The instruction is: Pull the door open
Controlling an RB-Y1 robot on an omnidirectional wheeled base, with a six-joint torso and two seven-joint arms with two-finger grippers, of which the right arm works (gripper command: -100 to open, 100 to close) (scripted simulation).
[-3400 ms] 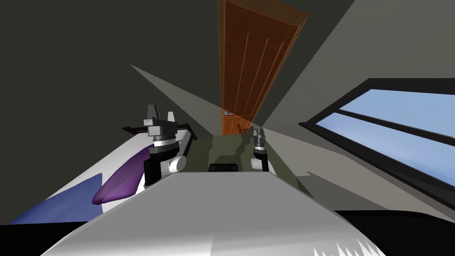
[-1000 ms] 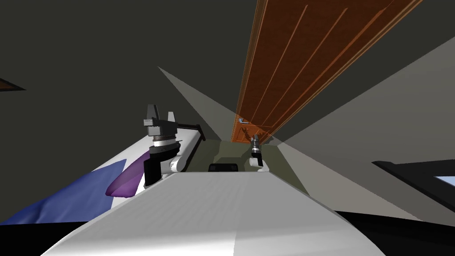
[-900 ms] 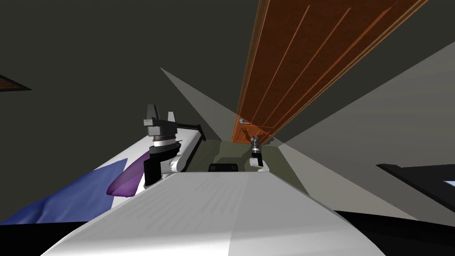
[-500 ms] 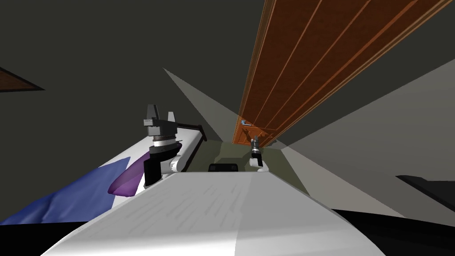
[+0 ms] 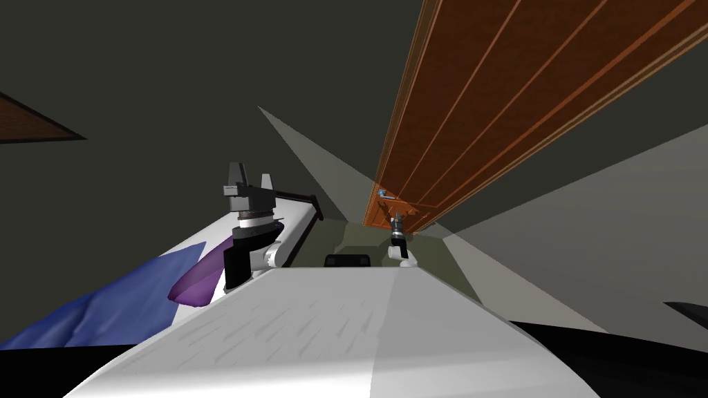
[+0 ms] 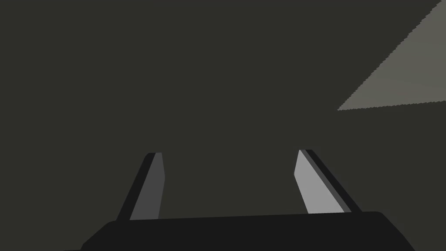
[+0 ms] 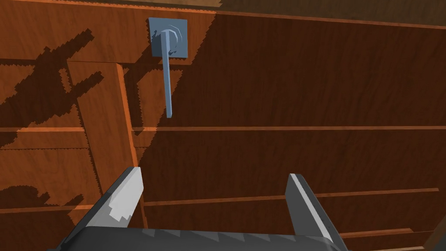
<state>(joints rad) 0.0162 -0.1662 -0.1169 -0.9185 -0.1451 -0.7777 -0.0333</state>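
Observation:
A brown panelled wooden door (image 5: 484, 97) rises ahead and to the right of me, shut in its frame. Its blue-grey lever handle (image 5: 384, 194) sits low at the door's left edge. In the right wrist view the handle (image 7: 167, 69) hangs from a square plate on the door (image 7: 283, 87), some way beyond my fingers. My right gripper (image 7: 213, 185) is open and empty, pointed at the door panel short of the handle; in the head view the right gripper (image 5: 397, 222) is in front of the door's lower part, just below the handle. My left gripper (image 5: 247, 181) is raised at my left side, and its wrist view shows the left gripper (image 6: 228, 167) open and empty.
A white bed with a blue cover (image 5: 117, 304) and a purple pillow (image 5: 200, 280) lies along my left side. Dark grey walls flank the door. A narrow strip of olive floor (image 5: 359, 238) leads to it. A dark window frame corner (image 5: 688, 311) shows at the far right.
I have moved closer to the door: it has grown in the head view and the window has slid off to the right. My right arm has turned toward the door.

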